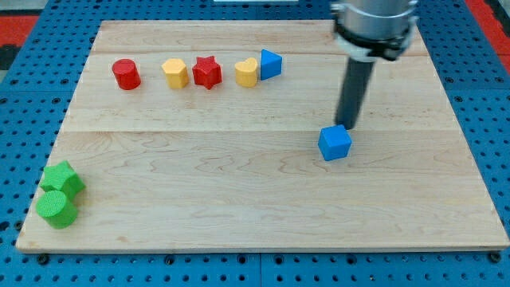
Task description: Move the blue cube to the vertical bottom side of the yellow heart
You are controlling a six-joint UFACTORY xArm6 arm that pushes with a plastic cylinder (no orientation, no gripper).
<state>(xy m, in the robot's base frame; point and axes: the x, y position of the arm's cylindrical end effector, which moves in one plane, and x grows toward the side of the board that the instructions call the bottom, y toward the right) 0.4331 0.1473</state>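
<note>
The blue cube (335, 143) lies right of the board's middle. The yellow heart (246, 72) sits near the view's top, touching a blue triangular block (271, 64) on its right. My tip (347, 126) is at the end of the dark rod, just above and slightly right of the blue cube, touching or nearly touching its top-right edge. The cube is well below and to the right of the heart.
A red cylinder (126, 74), a yellow hexagon (175, 72) and a red star (207, 72) stand in a row left of the heart. Two green blocks (62, 179) (56, 207) sit at the bottom left corner. The wooden board (239, 199) lies on a blue pegboard.
</note>
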